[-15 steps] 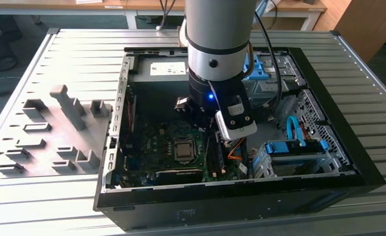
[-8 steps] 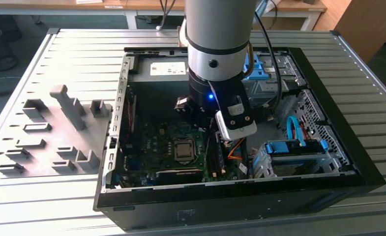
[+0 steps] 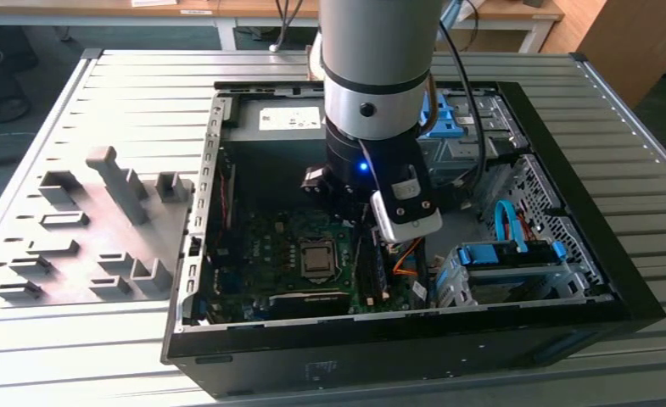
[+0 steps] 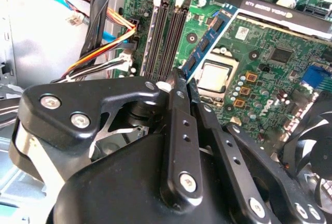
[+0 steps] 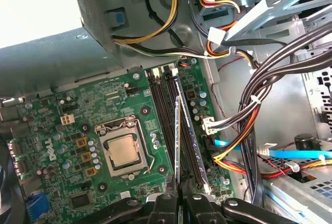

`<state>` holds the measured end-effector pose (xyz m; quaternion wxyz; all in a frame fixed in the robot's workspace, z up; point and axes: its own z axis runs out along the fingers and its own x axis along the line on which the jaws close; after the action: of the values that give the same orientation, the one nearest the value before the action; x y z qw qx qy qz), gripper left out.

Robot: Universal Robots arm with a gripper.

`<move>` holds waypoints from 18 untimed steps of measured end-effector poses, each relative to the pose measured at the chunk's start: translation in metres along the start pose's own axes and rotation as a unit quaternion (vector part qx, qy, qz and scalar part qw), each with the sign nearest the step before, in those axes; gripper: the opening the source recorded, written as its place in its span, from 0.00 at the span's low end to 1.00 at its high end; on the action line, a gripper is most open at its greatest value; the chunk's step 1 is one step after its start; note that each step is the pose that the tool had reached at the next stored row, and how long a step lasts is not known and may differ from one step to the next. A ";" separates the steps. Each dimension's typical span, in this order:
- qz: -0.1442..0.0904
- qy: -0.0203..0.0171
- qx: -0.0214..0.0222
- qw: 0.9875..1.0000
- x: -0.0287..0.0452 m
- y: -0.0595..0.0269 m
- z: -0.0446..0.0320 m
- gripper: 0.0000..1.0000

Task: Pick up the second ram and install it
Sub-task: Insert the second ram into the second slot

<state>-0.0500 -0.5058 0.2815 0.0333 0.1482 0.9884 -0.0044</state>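
A grey, slatted metal surface (image 3: 604, 102) carries a black computer case (image 3: 423, 365) lying on its side with the panel off. The silver and black robot arm (image 3: 372, 76) comes down from above into the middle of the case. Outside the case, against its wall on the exterior view's left, a group of grey plastic holder blocks (image 3: 95, 229) stands on the surface.

A green motherboard (image 3: 271, 246) covers the floor of the case. A thick bundle of black, orange and yellow cables (image 5: 254, 120) runs inside the case along the edge of the board. A square silver processor socket (image 5: 124, 151) sits near the middle of the board, and a row of long black memory slots (image 4: 166, 37) lies between the socket and the cables.

The black claw (image 5: 179, 202) is inside the case, low over the board. Its two fingers are pressed together on the middle of the second ram (image 4: 209, 36), a long, thin, dark blue-green memory stick. The stick is gripped on edge, so the first wrist view shows it as a narrow line running lengthwise along the slots. Whether its lower edge is touching a slot or is just above it cannot be told.
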 end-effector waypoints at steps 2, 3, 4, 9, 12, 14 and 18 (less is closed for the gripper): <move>0.006 0.000 0.000 1.000 0.0000 0.0000 0.0000 0.14; 0.010 0.000 0.001 1.000 0.0000 0.0000 0.0000 0.14; 0.014 0.000 0.001 1.000 0.0000 0.0000 0.0001 0.14; 0.032 0.000 0.002 0.999 0.0000 0.0000 0.0000 0.14; 0.041 0.000 0.003 0.999 0.0000 0.0000 0.0000 0.14; 0.047 0.000 0.004 0.999 0.0000 0.0000 0.0001 0.14; 0.058 0.000 0.005 0.998 0.0000 0.0000 0.0000 0.14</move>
<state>-0.0500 -0.5058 0.2814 0.0332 0.2054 0.9781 -0.0076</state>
